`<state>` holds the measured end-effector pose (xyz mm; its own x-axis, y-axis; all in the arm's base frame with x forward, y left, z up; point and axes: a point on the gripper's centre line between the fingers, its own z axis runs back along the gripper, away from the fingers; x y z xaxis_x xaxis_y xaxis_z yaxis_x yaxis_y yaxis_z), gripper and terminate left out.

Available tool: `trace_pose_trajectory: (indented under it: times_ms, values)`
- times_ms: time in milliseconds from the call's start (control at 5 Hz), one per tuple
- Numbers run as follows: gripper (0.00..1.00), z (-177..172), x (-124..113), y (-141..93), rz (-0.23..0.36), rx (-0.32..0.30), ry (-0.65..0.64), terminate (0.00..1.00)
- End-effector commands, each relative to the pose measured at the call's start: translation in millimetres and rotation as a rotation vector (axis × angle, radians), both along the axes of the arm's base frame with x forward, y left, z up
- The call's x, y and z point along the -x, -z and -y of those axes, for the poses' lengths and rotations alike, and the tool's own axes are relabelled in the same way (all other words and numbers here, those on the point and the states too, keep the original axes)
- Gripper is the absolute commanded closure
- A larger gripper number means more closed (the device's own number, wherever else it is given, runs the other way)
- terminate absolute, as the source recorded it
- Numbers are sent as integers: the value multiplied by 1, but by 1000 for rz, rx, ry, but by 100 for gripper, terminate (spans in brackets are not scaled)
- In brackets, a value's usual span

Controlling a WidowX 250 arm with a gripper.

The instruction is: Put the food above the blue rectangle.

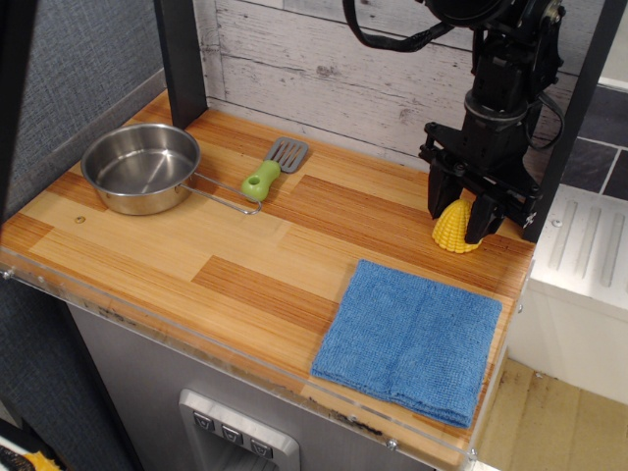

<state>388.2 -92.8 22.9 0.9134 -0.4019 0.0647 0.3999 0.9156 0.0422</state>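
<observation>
The food is a yellow toy corn cob piece (453,230). It sits between my gripper's fingers at the back right of the wooden counter, its base on or just above the wood. My gripper (461,214) points straight down and is shut on the corn, with one black finger (439,199) on its left and the other on its right. The blue rectangle is a folded blue terry towel (412,339) at the front right of the counter. The corn is just behind the towel's far edge and does not touch it.
A steel pan (140,167) with a wire handle stands at the back left. A green-handled grey spatula (271,170) lies beside it. A black post (561,147) stands right of my gripper, close to the counter's right edge (510,314). A plank wall runs behind.
</observation>
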Motion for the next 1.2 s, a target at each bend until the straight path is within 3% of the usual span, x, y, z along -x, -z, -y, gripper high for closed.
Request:
trace_pose_trajectory:
  times_ms: [0,200,600,800,1000]
  values:
    - [100,-22,3,-5,-9,-17,-7,0]
    - [0,-17,5,-24,30,-1,6,0]
    - [0,-40,14,-106,193,94,-15,0]
    - [0,-70,32,-115,189,89,-94,0]
    - [0,-109,57,-101,123,76,-221,0]
